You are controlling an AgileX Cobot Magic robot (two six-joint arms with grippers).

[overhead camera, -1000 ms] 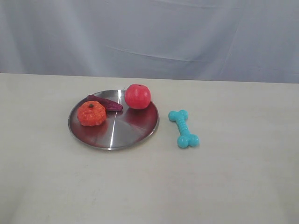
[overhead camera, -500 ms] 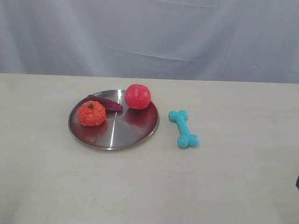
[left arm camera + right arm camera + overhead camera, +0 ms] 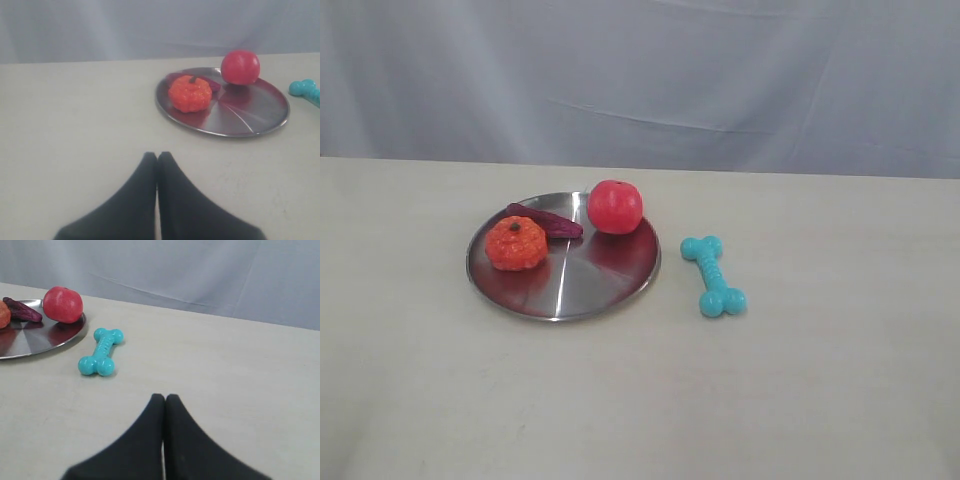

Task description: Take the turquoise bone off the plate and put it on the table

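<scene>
The turquoise bone [image 3: 713, 275] lies flat on the beige table [image 3: 800, 390], just right of the steel plate [image 3: 590, 285] and apart from its rim. It also shows in the right wrist view as the bone [image 3: 101, 358], and only one knobbed end [image 3: 305, 88] shows in the left wrist view. My left gripper [image 3: 157, 156] is shut and empty, well short of the plate [image 3: 250, 112]. My right gripper [image 3: 165, 398] is shut and empty too, some way from the bone. Neither gripper appears in the exterior view.
On the plate sit an orange toy pumpkin [image 3: 516, 243], a red toy apple [image 3: 615, 206] and a dark purple toy vegetable [image 3: 548, 220]. A grey cloth backdrop [image 3: 640, 80] hangs behind the table's far edge.
A dark shape that showed at the right edge of the exterior view half a second ago is gone. The bone, plate and toys have not moved.
</scene>
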